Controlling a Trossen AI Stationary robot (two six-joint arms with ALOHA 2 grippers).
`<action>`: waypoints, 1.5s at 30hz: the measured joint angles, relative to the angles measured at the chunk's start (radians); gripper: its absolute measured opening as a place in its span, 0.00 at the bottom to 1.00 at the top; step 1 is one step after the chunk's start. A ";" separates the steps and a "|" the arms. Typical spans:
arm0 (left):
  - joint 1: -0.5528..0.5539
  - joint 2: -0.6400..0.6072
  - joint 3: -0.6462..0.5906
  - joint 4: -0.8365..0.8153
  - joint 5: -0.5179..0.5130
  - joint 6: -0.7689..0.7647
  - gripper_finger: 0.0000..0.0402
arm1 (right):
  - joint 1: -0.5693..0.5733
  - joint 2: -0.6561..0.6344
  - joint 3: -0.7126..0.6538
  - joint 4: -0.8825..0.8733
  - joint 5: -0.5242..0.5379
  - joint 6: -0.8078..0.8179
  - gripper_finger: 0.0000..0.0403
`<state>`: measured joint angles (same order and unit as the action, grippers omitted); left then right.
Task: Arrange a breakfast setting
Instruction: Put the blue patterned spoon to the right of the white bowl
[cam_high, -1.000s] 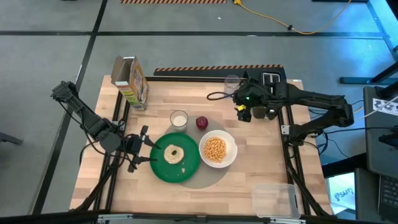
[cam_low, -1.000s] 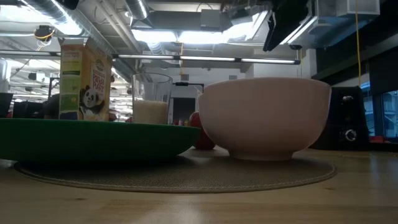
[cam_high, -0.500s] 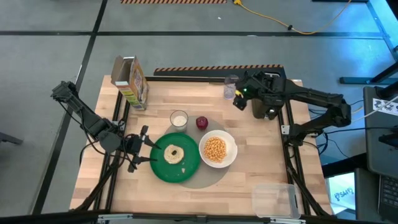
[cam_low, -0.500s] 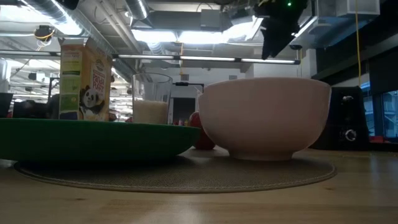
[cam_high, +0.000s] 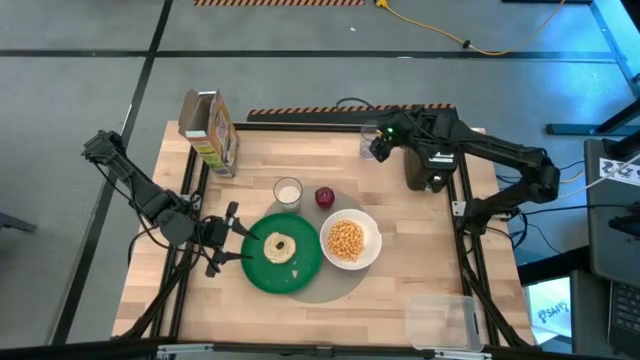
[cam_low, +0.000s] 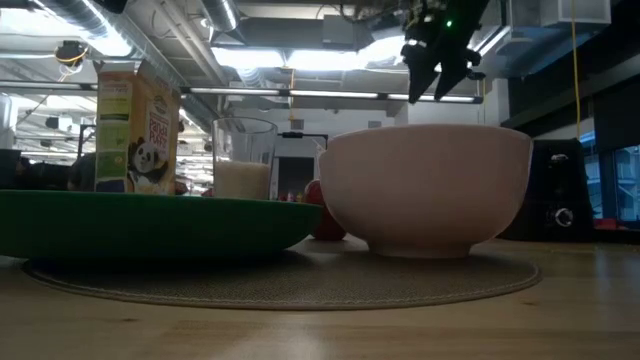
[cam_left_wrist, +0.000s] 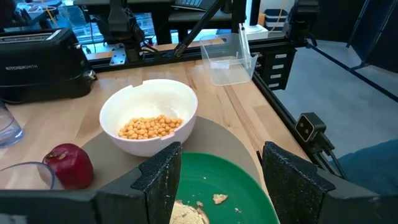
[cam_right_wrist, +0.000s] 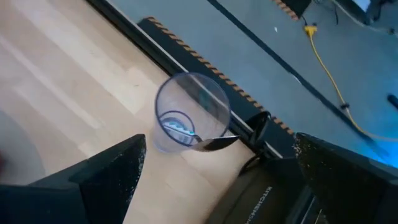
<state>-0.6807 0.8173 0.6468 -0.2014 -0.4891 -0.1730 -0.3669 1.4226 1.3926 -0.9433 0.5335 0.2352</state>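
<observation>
The round green plate (cam_high: 283, 265) holds the pale bagel (cam_high: 278, 247) and lies on the round grey mat (cam_high: 325, 288), as does the white bowl (cam_high: 349, 241) of cereal. The red apple (cam_high: 324, 197) and the small milk glass (cam_high: 288, 191) stand just beyond them. The silver spoon (cam_right_wrist: 214, 142) stands in a clear cup (cam_right_wrist: 186, 115) at the far edge. My right gripper (cam_right_wrist: 221, 142) is open above that cup (cam_high: 371, 140). My left gripper (cam_high: 232, 240) is open at the plate's left rim (cam_left_wrist: 214, 186).
A cereal box (cam_high: 210, 130) stands at the far left. A black toaster (cam_high: 430, 165) sits at the far right, close to my right arm. A clear plastic container (cam_high: 440, 320) lies at the near right corner. The near left of the table is bare wood.
My right gripper has gone toward the table's far edge and a little left, away from the toaster and over the clear cup with the spoon, turning as it went. My left arm has kept still.
</observation>
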 joint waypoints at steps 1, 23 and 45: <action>0.000 0.000 0.000 0.001 0.000 0.000 0.53 | -0.004 0.013 0.000 0.000 0.001 0.010 0.99; 0.000 0.000 0.000 0.004 0.001 0.000 0.53 | -0.086 0.182 0.000 0.000 -0.002 0.052 0.90; 0.000 0.000 0.000 0.012 0.001 0.024 0.53 | -0.085 0.182 0.000 0.000 0.005 0.016 0.40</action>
<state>-0.6807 0.8173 0.6468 -0.1890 -0.4885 -0.1493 -0.4522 1.6047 1.3922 -0.9436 0.5388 0.2513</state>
